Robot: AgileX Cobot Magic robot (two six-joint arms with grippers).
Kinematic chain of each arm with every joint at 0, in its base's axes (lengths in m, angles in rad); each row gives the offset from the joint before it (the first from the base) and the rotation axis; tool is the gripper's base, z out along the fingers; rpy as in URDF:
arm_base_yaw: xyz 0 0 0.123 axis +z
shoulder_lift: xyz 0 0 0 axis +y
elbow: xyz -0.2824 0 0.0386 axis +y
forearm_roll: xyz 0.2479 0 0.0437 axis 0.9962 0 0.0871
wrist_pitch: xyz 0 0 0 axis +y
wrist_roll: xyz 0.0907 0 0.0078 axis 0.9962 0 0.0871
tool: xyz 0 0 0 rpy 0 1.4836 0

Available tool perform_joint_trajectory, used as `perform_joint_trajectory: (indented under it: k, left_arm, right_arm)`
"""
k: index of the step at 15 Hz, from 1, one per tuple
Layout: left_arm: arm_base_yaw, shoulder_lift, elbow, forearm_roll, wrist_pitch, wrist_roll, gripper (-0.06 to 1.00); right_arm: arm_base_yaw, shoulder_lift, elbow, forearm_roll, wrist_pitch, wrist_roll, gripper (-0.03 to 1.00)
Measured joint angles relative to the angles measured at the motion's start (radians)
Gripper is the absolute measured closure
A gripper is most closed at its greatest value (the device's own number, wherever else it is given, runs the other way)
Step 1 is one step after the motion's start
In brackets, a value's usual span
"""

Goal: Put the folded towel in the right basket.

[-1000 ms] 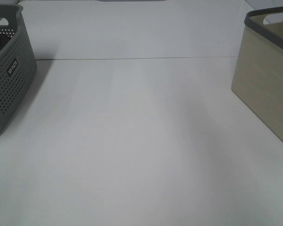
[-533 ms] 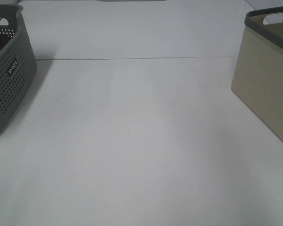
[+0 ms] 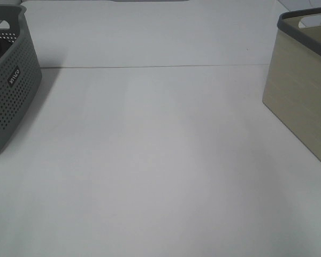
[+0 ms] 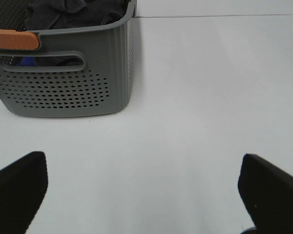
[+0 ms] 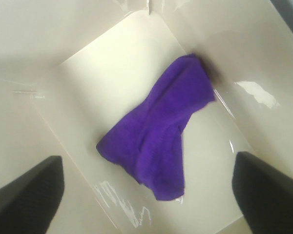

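A purple towel (image 5: pixel 161 134) lies loosely bunched on the floor of the beige right basket (image 5: pixel 88 73), seen from above in the right wrist view. My right gripper (image 5: pixel 146 195) is open above it, fingers wide apart, holding nothing. The same basket (image 3: pixel 302 91) stands at the right edge of the exterior view; its inside is hidden there. My left gripper (image 4: pixel 141 195) is open and empty over the white table, in front of the grey basket (image 4: pixel 63 83). Neither arm shows in the exterior view.
The grey perforated basket (image 3: pixel 8 80) stands at the left edge of the table and holds dark cloths (image 4: pixel 73 12). An orange-brown handle (image 4: pixel 14 39) lies across its rim. The white table (image 3: pixel 155 160) stretches between the two baskets.
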Motion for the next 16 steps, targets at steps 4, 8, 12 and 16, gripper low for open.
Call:
perform_joint_trajectory:
  k: [4,8,12,16]
  left_arm:
    - [0.0,0.0,0.0,0.0,0.0,0.0,-0.05]
    - [0.0,0.0,0.0,0.0,0.0,0.0,-0.05]
    - [0.0,0.0,0.0,0.0,0.0,0.0,-0.05]
    - [0.0,0.0,0.0,0.0,0.0,0.0,-0.05]
  right_arm:
    - [0.0,0.0,0.0,0.018,0.0,-0.001,0.01]
    - [0.124,-0.025,-0.012,-0.057,0.001,0.038,0.01]
    - [0.358,-0.065,-0.114,-0.115,-0.001,0.116,0.01]
    - [0.382,-0.226,-0.002,-0.12,-0.008,0.142,0.01]
